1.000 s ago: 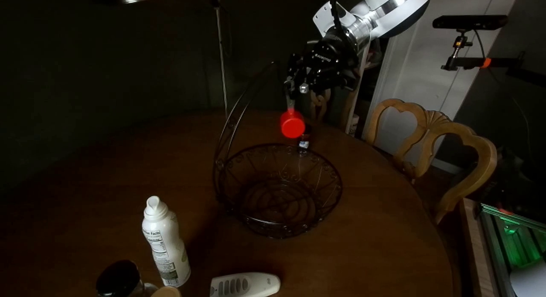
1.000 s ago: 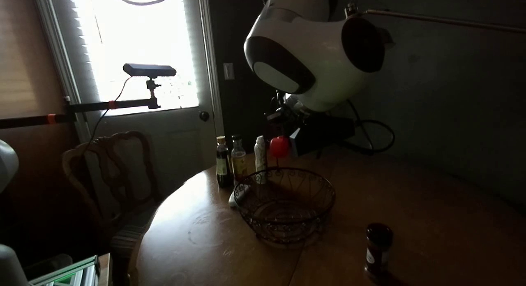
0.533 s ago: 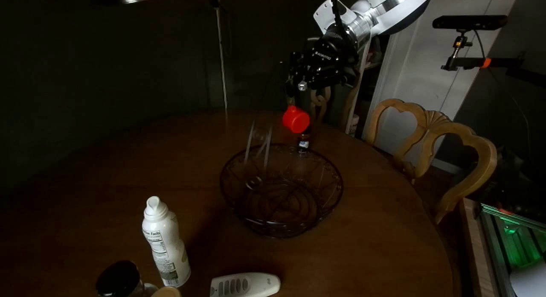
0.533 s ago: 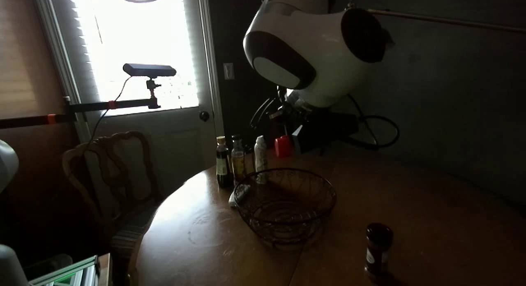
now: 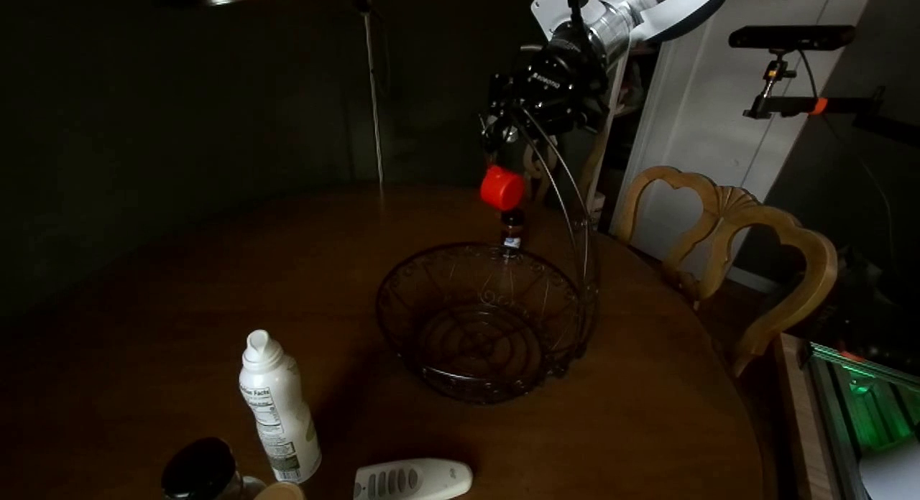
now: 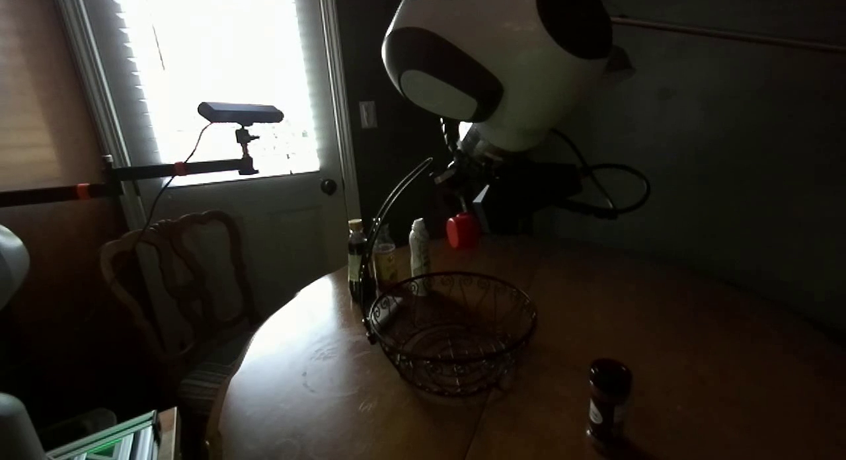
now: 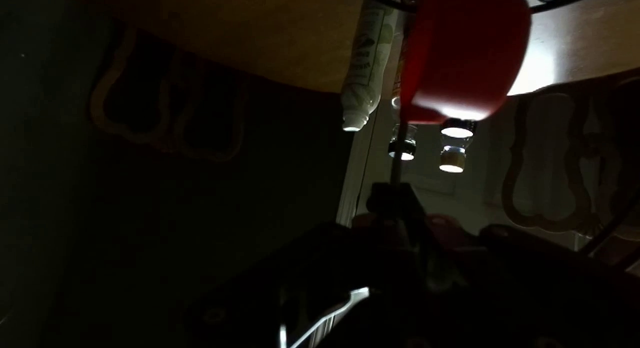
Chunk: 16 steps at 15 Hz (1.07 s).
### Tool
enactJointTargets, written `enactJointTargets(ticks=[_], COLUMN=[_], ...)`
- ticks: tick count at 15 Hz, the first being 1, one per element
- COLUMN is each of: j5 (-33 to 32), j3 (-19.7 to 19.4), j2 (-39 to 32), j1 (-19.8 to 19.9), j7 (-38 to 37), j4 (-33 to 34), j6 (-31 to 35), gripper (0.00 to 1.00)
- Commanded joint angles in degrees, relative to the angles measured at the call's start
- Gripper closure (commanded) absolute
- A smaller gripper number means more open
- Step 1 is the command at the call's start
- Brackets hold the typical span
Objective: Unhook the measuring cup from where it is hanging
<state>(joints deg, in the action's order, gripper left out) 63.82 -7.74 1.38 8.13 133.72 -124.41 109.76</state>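
The red measuring cup (image 5: 502, 189) hangs in the air above the far side of the wire basket (image 5: 480, 396). It also shows in an exterior view (image 6: 462, 230) and close up in the wrist view (image 7: 467, 53). My gripper (image 5: 494, 135) is shut on the cup's thin handle, with the cup below the fingertips; the wrist view shows the handle entering the dark fingers (image 7: 392, 200). The basket's tall double-wire handle (image 6: 394, 199) leans to one side, apart from the cup in an exterior view. The basket stands upright on the table.
A white spray bottle (image 5: 279, 414), a white remote-like object (image 5: 413, 478) and dark-capped bottles (image 6: 359, 262) stand or lie on one side of the basket. A dark jar (image 6: 608, 404) stands on the opposite side. Wooden chairs (image 5: 762, 227) border the table.
The basket's handle has swung from one side of the basket across to the opposite side, away from the cup. My gripper and the cup have risen a little.
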Motion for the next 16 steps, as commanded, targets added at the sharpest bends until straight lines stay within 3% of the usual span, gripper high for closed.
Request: enactJointTargets(ticks=[1, 16], j5=[-1.04, 0.36], j3=[0.68, 1.72], j2=[1.42, 3.16], j1=[-0.75, -2.02], j7=[-0.82, 0.35], j4=[-0.50, -0.67], j6=[3.05, 10.33], gripper=[0.99, 0.99])
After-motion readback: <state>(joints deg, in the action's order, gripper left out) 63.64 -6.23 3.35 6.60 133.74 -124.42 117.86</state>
